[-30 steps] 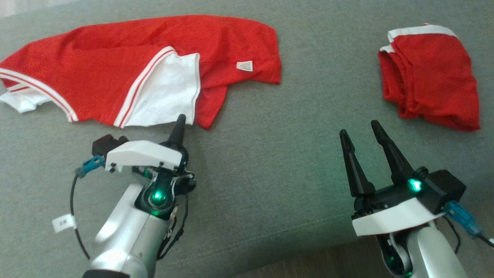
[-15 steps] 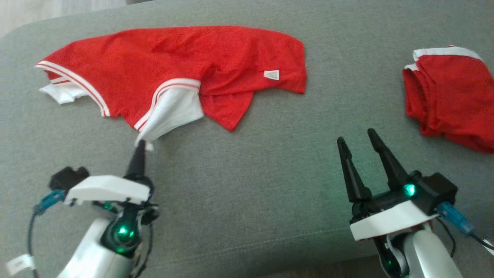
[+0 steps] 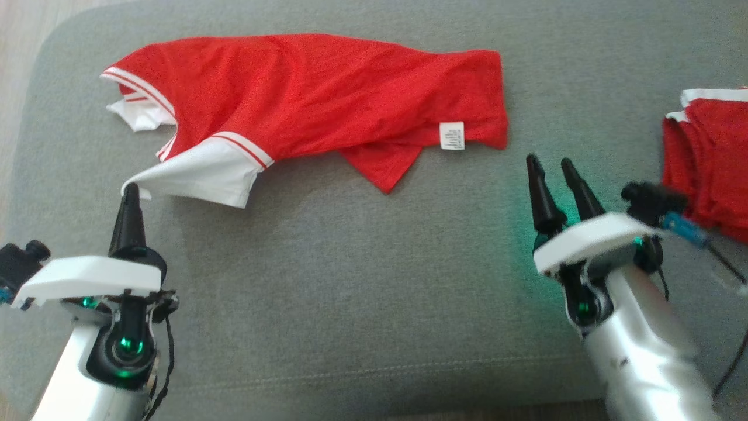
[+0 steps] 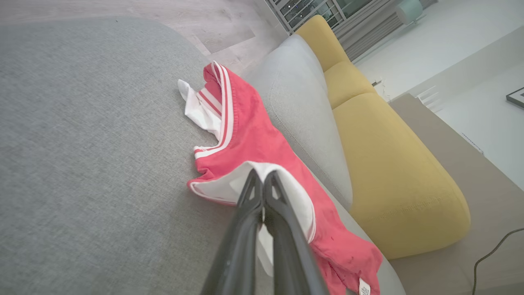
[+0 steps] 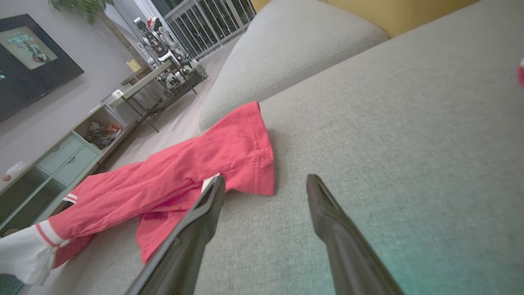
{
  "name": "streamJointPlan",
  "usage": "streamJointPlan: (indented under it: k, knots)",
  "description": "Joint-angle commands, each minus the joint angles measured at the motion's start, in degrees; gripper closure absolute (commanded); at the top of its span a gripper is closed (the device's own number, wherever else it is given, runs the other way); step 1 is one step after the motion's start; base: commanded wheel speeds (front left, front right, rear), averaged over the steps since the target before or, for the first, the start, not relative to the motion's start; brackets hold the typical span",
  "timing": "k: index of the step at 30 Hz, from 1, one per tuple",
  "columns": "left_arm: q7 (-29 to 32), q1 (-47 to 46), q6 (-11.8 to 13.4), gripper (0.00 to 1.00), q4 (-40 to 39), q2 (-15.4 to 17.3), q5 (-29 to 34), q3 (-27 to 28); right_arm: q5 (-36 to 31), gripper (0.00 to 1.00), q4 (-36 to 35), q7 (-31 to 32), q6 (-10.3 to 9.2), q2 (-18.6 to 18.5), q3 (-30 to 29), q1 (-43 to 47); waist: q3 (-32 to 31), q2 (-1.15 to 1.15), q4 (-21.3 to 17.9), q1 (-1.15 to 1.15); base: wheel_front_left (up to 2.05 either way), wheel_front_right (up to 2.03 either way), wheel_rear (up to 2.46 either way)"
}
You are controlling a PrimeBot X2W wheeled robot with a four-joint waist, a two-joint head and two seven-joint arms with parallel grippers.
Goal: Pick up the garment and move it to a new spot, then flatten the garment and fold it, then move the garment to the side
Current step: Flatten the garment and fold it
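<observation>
My left pincer is clamped on the corner of the white sleeve of the red garment. The garment lies across the far part of the grey cushion, its long axis running left to right. Its hem end sits just ahead of my right pincer, the nearer one there, which is spread and empty. Both forearms reach forward and low. My pinch looks slight, but the fingers hide it.
</observation>
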Motion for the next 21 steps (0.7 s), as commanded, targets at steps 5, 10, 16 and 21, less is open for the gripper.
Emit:
streamJointPlan:
  k: [5,10,16,21]
  knots:
    - [-0.6,-3.2,-0.5,1.00,-1.8,2.0,1.0,2.6,1.5,0.00,8.0,-0.5,-0.02,0.1,3.4,-8.1,2.0,0.00,2.2,0.00,0.00,0.00,0.00]
    - [-0.6,-4.6,-1.2,1.00,-1.0,1.5,1.5,2.2,0.0,0.00,15.0,-0.5,-0.02,0.1,4.8,-13.1,3.2,0.00,3.4,0.00,0.00,0.00,0.00]
    - [-0.6,-4.8,-1.3,1.00,-0.3,1.2,1.7,2.6,2.5,0.00,17.6,-0.5,-0.02,0.1,8.1,-13.7,3.4,0.00,3.8,0.00,0.00,0.00,0.00]
    - [-0.6,-4.6,-1.4,1.00,0.4,1.1,2.0,3.1,3.5,0.23,17.6,-0.5,-0.02,0.1,7.9,-13.1,3.1,0.00,3.7,0.00,0.00,0.00,0.00]
